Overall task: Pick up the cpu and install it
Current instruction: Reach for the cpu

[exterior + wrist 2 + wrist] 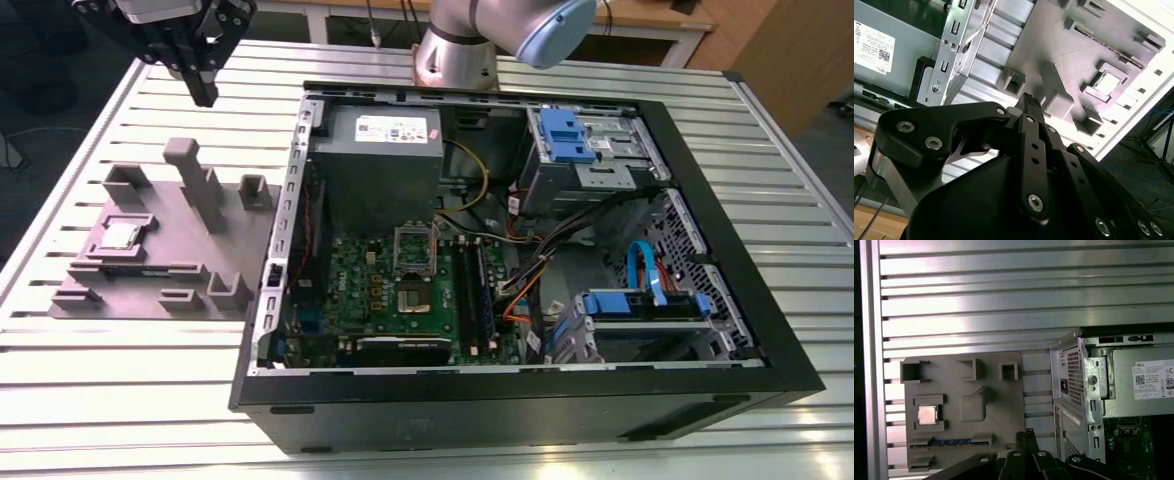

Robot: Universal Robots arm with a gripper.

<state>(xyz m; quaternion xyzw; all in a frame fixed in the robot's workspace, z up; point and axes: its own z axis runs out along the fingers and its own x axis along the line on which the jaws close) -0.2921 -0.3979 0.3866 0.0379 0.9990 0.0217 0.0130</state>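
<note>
The cpu (120,235) is a small silvery square lying flat in a recess of the grey holder block (187,262) on the table, at the exterior view's left. Both wrist views show the cpu (1109,82) (927,415) seated in its recess. My gripper (203,92) hangs high above the table behind the holder block, fingers pressed together, holding nothing. Its tip (1029,101) (1029,432) is well apart from the cpu. Inside the open computer case (747,300), the dark cpu socket (414,292) sits on the green motherboard (354,270).
A tall post (191,185) and several low blocks rise from the holder block. A long memory stick (949,442) lies in a slot of the holder block. The case holds a grey power supply (380,150), blue drive bays (567,135) and loose cables (641,265). The table is slatted metal (134,400).
</note>
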